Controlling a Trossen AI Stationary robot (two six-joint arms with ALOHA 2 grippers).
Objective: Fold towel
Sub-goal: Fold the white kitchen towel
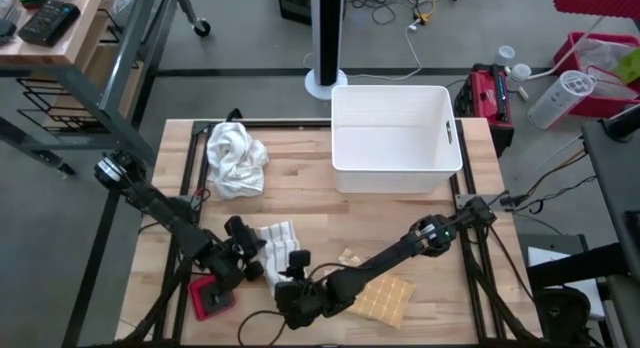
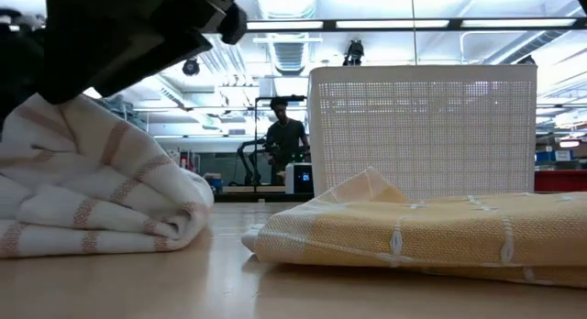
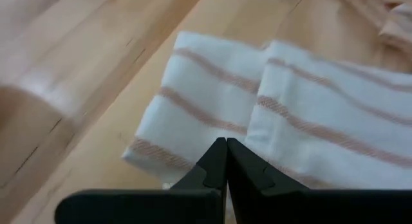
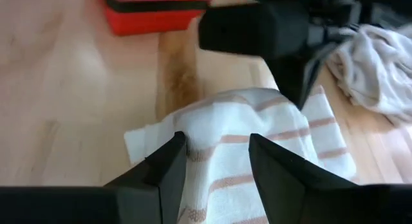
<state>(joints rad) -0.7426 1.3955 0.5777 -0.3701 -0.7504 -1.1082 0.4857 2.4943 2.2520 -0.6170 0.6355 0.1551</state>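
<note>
A white towel with tan stripes point(image 1: 278, 240) lies folded and bunched near the table's front, and shows in the low view point(image 2: 92, 186) at the left. My left gripper point(image 1: 247, 256) is shut, its tips point(image 3: 226, 144) down at the towel's left part. My right gripper point(image 4: 217, 147) is open just above the towel's near part, a raised fold of cloth point(image 4: 222, 124) showing beyond the gap between its fingers. Whether its fingers touch the cloth I cannot tell. My left gripper has its shut fingertips point(image 4: 299, 98) down on the upper layer of the striped towel point(image 3: 215, 124), near a raised hump. It comes slanting down from the table's left. The towel lies on the table beneath the tips, slack.
A yellow checked cloth point(image 1: 385, 298) lies at the front right, seen also in the low view point(image 2: 422, 229). A crumpled white cloth point(image 1: 235, 158) lies at the far left. A white bin point(image 1: 395, 138) stands at the far edge, a red block point(image 1: 210, 298) at the front left. A person point(image 2: 286, 140) stands in the room behind.
</note>
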